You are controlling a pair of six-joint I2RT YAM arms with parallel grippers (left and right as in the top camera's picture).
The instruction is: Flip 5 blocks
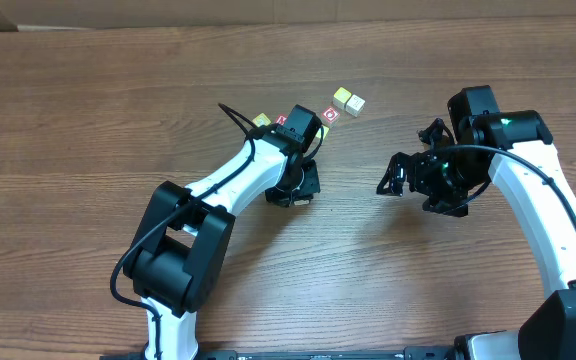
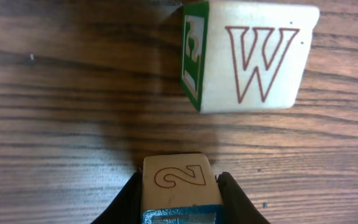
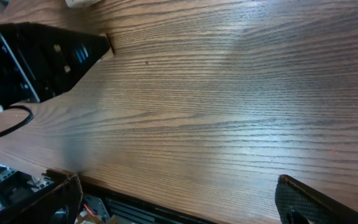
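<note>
Closest to the left wrist camera sits a block marked 2 (image 2: 180, 180), pale wood with a blue lower edge. It is pinched between the left gripper (image 2: 180, 196), whose fingers (image 2: 124, 200) press on its two sides. Beyond it, apart, lies a W block (image 2: 253, 56) with a green-printed side face. The overhead view hides that grip under the wrist, but shows more blocks nearby: a pale pair (image 1: 346, 100) and a red-faced one (image 1: 330, 114). The right gripper (image 1: 408, 160) hovers well apart, its jaws spread wide around nothing. Its wrist view shows the wood-grain table (image 3: 216, 93).

Pale smooth wood blocks (image 2: 253, 56); table (image 2: 55, 93) woodgrain (matt).
</note>
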